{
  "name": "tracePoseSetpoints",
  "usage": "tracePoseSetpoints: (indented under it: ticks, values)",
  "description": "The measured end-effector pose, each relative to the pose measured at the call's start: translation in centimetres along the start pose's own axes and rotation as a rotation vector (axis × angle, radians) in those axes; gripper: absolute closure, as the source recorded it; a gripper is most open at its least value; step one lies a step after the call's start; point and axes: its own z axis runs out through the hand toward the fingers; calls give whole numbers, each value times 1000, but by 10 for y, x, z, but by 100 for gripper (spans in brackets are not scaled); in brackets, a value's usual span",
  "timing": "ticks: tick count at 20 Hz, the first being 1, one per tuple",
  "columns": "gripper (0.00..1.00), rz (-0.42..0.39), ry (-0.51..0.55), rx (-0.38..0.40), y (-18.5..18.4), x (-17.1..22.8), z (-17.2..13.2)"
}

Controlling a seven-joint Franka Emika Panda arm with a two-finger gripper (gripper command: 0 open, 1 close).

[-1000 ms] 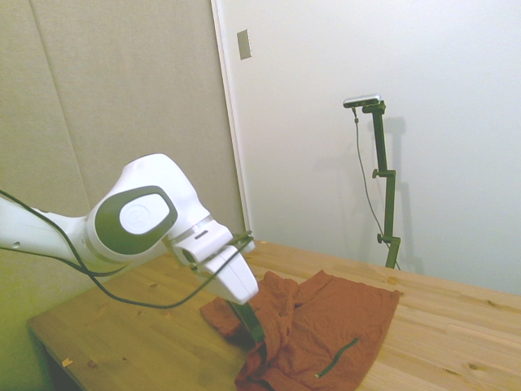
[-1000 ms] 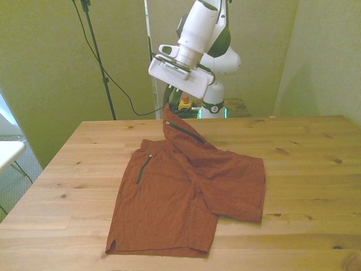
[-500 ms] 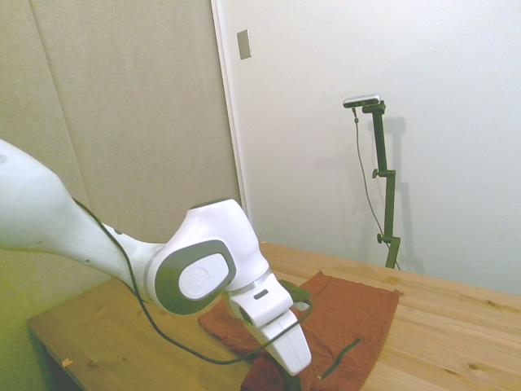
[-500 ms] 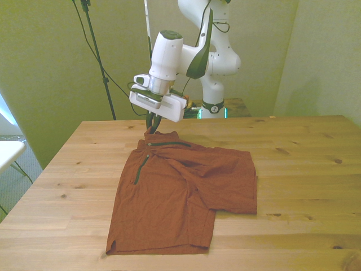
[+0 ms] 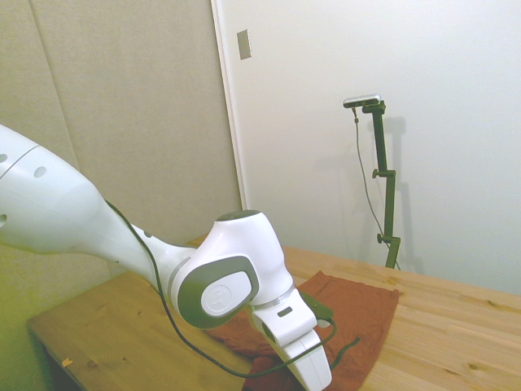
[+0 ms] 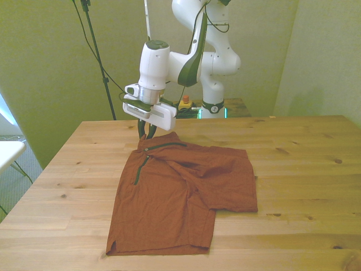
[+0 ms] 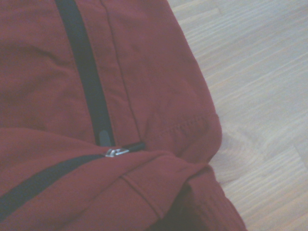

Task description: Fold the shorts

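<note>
The rust-orange shorts [image 6: 183,192] lie spread on the wooden table [image 6: 304,169], one half folded across the other, so two dark green pocket slits [image 6: 141,169] meet near the waistband corner at the front view's left. The gripper [image 6: 148,133] stands low over that corner, its fingers pinching the shorts' edge. The white arm [image 5: 122,244] hides it in the side view.
</note>
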Motion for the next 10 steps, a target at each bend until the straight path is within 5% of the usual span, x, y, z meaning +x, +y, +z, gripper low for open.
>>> tracePoseSetpoints:
  ticks: [5,10]
  values:
    - [0,-45,46,41,-3,2,-21]
    - [0,-208,160,86,-23,-54,-108]
